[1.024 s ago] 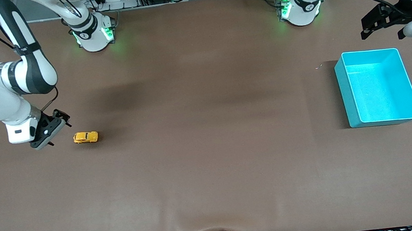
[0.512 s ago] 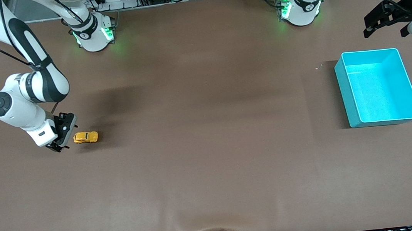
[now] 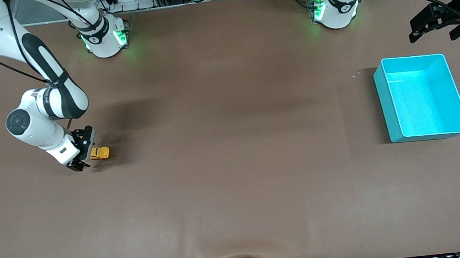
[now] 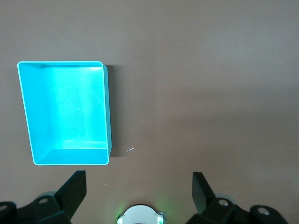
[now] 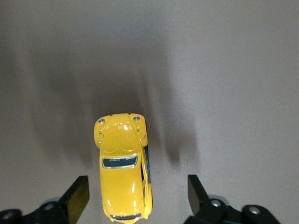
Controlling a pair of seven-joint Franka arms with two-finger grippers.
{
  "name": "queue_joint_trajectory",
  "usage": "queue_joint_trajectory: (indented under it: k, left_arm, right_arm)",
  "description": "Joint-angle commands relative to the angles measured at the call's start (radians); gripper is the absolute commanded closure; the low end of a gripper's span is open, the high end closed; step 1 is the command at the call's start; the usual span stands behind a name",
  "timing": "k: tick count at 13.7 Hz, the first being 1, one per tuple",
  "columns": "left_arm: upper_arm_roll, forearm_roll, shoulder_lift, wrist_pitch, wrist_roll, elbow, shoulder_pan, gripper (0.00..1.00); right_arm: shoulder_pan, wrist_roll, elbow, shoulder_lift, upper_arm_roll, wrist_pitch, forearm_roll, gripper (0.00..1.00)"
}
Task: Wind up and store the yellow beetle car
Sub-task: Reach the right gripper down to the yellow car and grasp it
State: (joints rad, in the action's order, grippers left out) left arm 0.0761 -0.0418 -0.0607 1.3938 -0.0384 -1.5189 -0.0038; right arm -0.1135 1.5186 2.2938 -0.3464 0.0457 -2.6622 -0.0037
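Observation:
The yellow beetle car (image 3: 101, 152) stands on its wheels on the brown table near the right arm's end. My right gripper (image 3: 85, 151) is low over the table at one end of the car and is open. In the right wrist view the car (image 5: 122, 163) lies part way between the two dark fingers (image 5: 78, 193), closer to one, with a gap on each side. My left gripper (image 3: 435, 28) hangs open and empty above the table beside the turquoise bin (image 3: 384, 98). The left wrist view looks down on the bin (image 4: 107, 112), which has nothing in it.
The left arm's base (image 4: 140, 217) shows between the left gripper's (image 4: 139, 187) fingers. Both arm bases (image 3: 105, 39) stand along the table's edge farthest from the front camera. A wide stretch of bare brown mat lies between car and bin.
My right gripper has moved toward the car and come down, so its fingers now flank one end of it. The car has not moved. The left gripper has drifted slightly.

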Motion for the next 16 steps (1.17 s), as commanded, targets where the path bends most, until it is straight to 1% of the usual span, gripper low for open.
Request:
queue_joint_trajectory:
  k: [1, 3, 4, 8, 13, 16]
  left_arm:
    - [0.004, -0.020, -0.028, -0.004, -0.014, -0.021, 0.005, 0.00]
    - [0.004, -0.020, -0.028, -0.010, -0.014, -0.021, 0.004, 0.00]
    - [0.005, -0.018, -0.028, -0.012, -0.014, -0.021, 0.004, 0.00]
    - [0.005, -0.018, -0.028, -0.013, -0.014, -0.021, 0.004, 0.00]
    - [0.005, -0.018, -0.028, -0.016, -0.014, -0.021, 0.004, 0.00]
    - [0.005, -0.018, -0.028, -0.016, -0.014, -0.021, 0.002, 0.00]
  right_arm:
    - [0.008, 0.023, -0.007, -0.002, 0.002, 0.004, 0.001, 0.12]
    - [0.014, 0.029, -0.007, -0.002, 0.002, 0.010, 0.001, 0.21]
    - [0.015, 0.038, -0.007, -0.002, 0.000, 0.010, 0.001, 0.23]
    - [0.020, 0.075, -0.005, -0.006, 0.000, 0.021, 0.001, 0.41]
    - [0.025, 0.146, -0.008, -0.031, 0.000, 0.033, -0.001, 0.70]
    - [0.022, 0.149, -0.007, -0.031, 0.000, 0.033, -0.001, 0.73]
